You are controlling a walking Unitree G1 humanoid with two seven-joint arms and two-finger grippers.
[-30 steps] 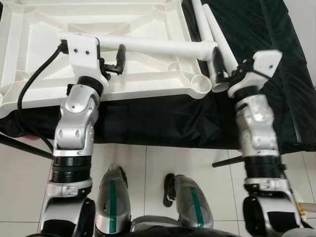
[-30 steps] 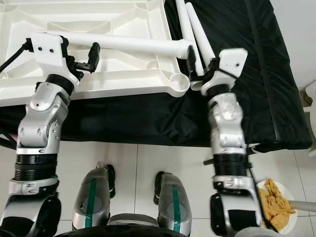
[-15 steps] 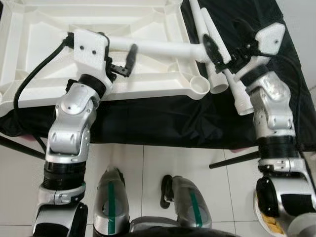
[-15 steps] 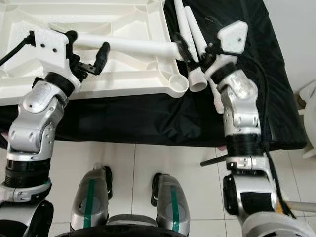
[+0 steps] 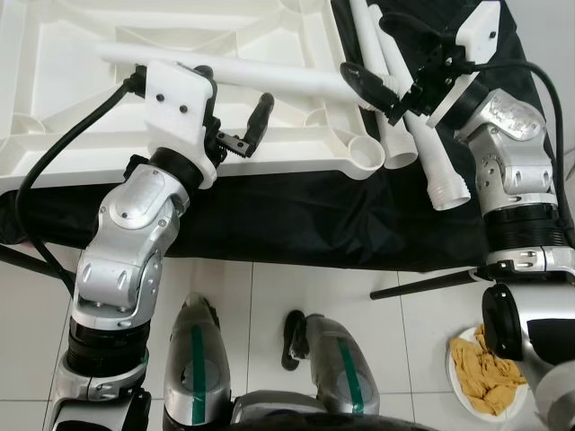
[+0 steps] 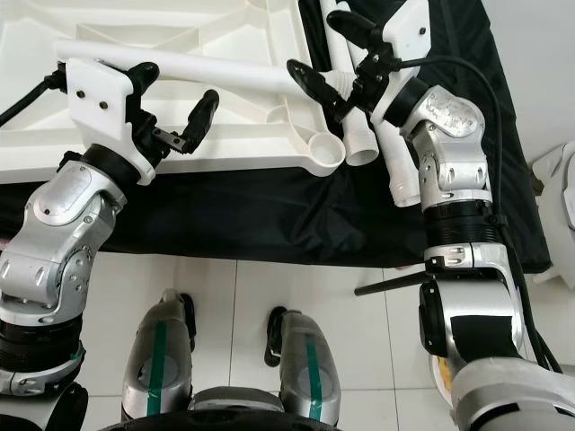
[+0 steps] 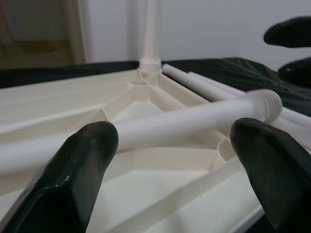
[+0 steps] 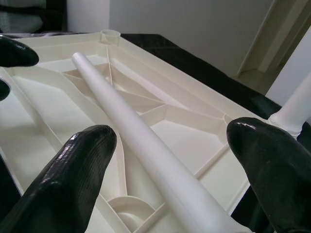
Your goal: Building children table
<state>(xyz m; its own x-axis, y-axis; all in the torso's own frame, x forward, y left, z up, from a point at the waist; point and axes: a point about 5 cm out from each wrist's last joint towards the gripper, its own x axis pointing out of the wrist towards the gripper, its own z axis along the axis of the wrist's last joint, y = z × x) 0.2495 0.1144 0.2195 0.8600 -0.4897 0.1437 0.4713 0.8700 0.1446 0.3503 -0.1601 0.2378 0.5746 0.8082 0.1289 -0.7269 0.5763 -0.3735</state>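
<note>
- Silver and black up close: our left gripper (image 5: 241, 126) hangs over the near rim of the tabletop (image 5: 54, 117), fingers spread wide and holding nothing.
- White plastic tabletop lies upside down on the black cloth (image 5: 296, 224), ribs and leg sockets facing up, and the near corner socket (image 5: 364, 153) sits bare at the edge.
- Just past our left fingers, one long white leg (image 5: 269, 81) lies loose across the underside, its threaded end pointing to our right.
- Our right gripper (image 5: 382, 85) hovers right at that threaded end, fingers apart on either side of it, gripping nothing as yet.
- Beside the tabletop on the cloth, more spare legs (image 5: 422, 148) lie side by side, just off the near corner.
- Farther off, the left wrist view shows one leg (image 7: 149, 34) already standing upright in the far corner.
- We judge this as the pick-up step for the next leg: one fitted, the rest to go.
- Next we need the right fingers to close on the leg near the thread, lift it, tip it upright, and seat it in a bare socket while the left gripper steadies the tabletop.
</note>
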